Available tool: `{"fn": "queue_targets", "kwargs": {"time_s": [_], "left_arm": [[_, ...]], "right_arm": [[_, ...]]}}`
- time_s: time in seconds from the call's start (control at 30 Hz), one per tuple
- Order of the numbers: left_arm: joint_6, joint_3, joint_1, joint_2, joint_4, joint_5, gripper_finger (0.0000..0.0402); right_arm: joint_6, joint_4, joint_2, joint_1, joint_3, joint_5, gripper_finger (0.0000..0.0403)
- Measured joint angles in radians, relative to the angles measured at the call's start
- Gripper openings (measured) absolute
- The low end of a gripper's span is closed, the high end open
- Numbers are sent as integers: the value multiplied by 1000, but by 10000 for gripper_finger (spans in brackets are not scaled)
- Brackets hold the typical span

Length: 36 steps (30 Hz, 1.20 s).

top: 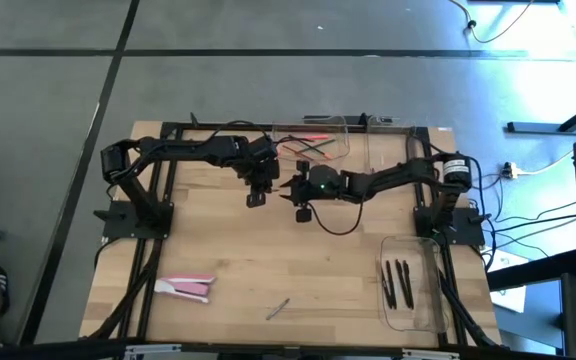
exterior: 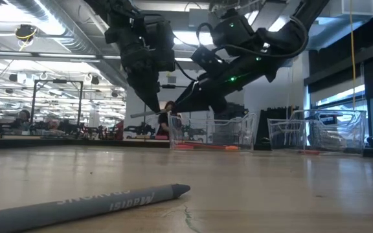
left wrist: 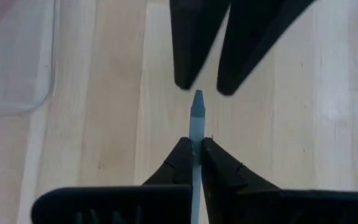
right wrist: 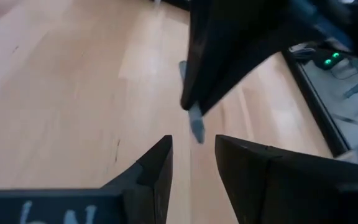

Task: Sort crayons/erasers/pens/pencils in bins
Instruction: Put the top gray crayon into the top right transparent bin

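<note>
My left gripper hangs above the middle of the table, shut on a grey crayon whose pointed tip sticks out past its fingers. My right gripper faces it from the right, open. Its two fingertips stand just beyond the crayon's tip without touching it. In the right wrist view the crayon's tip shows above the gap of the right gripper. A second grey crayon lies flat on the table near the front edge. A pink and white stapler lies at the near left. My left gripper pinches the grey crayon's shaft between its two fingers, a short way behind the pointed tip. The crayon runs along the fingers, its tip pointing forward past them toward the right gripper. The fingers slant down from the table's left, and the crayon is clear of the table.
A clear bin at the far middle holds red and green sticks. Another clear bin at the near right holds several black pens. The loose grey crayon fills the low view's foreground. Black frame bars run along the table's sides.
</note>
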Motion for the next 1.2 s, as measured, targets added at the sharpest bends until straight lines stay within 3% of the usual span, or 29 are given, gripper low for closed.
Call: {"fn": "queue_targets", "kwargs": {"time_s": [0.77,1.2], "left_arm": [[0,0,0,0,-2,-1,10],[0,0,0,0,-1,-3,10]], "right_arm": [[-4,23,59,-2,57,1,124],[-2,22,59,-20,57,-26,102]]}}
